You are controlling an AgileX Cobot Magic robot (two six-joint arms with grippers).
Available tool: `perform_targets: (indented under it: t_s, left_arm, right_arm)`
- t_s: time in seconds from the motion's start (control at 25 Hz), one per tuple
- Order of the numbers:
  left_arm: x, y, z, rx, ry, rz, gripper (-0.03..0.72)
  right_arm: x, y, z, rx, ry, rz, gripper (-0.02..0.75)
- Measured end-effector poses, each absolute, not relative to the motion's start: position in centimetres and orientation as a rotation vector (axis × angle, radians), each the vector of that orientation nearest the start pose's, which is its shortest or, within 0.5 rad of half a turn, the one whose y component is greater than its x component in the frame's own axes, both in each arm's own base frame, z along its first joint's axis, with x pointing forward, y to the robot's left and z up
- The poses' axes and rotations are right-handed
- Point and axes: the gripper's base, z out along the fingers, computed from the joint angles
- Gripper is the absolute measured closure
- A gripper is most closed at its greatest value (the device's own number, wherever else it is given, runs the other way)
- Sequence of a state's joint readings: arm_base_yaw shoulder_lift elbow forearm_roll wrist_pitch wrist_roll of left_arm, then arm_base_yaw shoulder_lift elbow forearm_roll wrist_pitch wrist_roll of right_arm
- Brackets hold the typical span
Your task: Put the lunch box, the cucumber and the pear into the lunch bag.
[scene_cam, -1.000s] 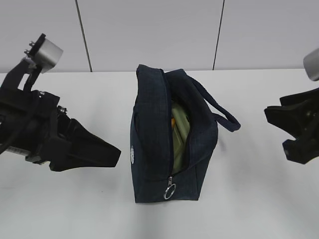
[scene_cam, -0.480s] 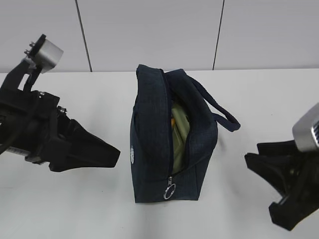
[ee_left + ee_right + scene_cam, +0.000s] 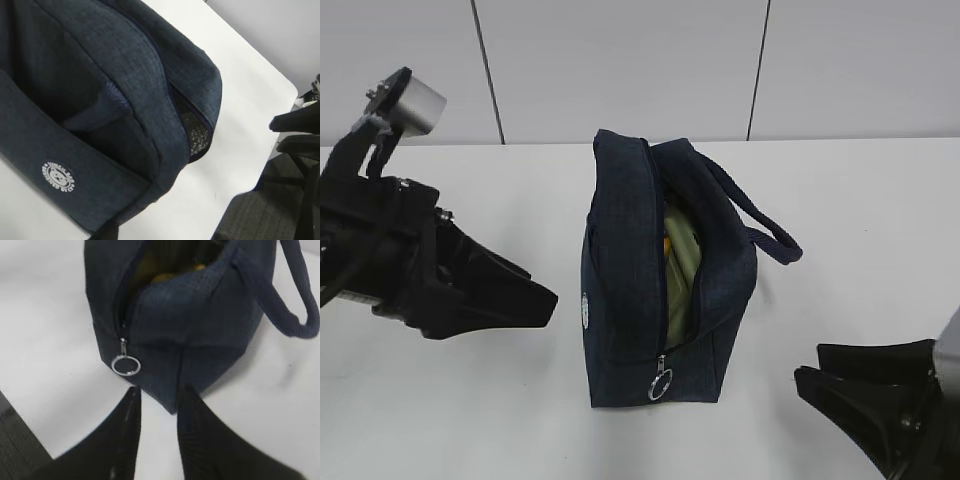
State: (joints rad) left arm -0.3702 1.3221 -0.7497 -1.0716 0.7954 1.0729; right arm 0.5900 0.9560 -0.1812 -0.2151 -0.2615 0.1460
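Lunch bag: the dark navy fabric boxy lunch bag (image 3: 655, 280) stands upright in the middle of the exterior view on the white bench (image 3: 450, 420); its top zipper is open along most of its length.
Handle: a navy loop handle (image 3: 760, 225) hangs off the bag's right side.
Zipper pull: a metal ring pull (image 3: 125, 364) hangs at the bag's near lower end, in the left centre of the right wrist view.
Lining: a patch of silver foil lining (image 3: 197, 132) shows at the mouth in the left wrist view.
Lunch box: the pale sage-green lid of the lunch box (image 3: 682, 265) shows inside the open mouth.
Pear: a small yellow shape, seemingly the pear (image 3: 666, 245), sits beside the lid inside the bag.
Cucumber: cannot be made out.
Left gripper: the left gripper (image 3: 545, 300), at centre left of the exterior view, is just beside the bag's left wall, not touching; fingers parted, holding nothing.
Right gripper: the right gripper (image 3: 157, 400), at the bottom of its wrist view, points at the bag's near end just below the ring pull; fingers (image 3: 125, 440) partly apart, empty.
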Motion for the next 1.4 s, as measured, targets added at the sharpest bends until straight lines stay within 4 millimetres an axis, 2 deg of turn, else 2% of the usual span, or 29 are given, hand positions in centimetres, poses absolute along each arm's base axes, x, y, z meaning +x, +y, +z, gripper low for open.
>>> perform_targets:
  t_s: [0.16,0.44,0.6,0.76,0.96,1.16,1.24,1.4]
  left_arm:
    - [20.5,-14.3,25.1,0.939,2.241,-0.896,0.346]
    - [19.3,-17.5,25.2,1.057,2.118,-0.786,0.346]
    - [19.2,-18.9,25.4,0.95,2.104,-0.809,0.346]
    - [19.9,-19.6,24.1,0.837,2.187,-0.856,0.346]
    - [20.6,-20.1,22.1,0.794,2.274,-0.859,0.344]
    - [20.7,-20.2,21.9,0.779,2.287,-0.876,0.349]
    - [20.7,-20.2,21.9,0.777,2.287,-0.879,0.378]
    - [20.7,-20.2,21.9,0.774,2.287,-0.876,0.533]
  right_arm:
    - [12.7,9.8,19.3,-0.747,1.805,0.429,0.538]
    - [13.8,11.0,16.6,-0.762,1.909,0.487,0.538]
    - [14.3,11.8,15.3,-0.785,1.911,0.536,0.538]
    - [14.6,12.4,14.1,-0.806,1.917,0.57,0.538]
    - [14.7,12.8,13.3,-0.865,1.887,0.581,0.535]
    - [14.9,13.1,13.0,-0.87,1.863,0.597,0.507]
    - [14.9,13.1,12.9,-0.873,1.864,0.597,0.501]
    - [15.0,13.3,13.0,-0.88,1.836,0.597,0.496]
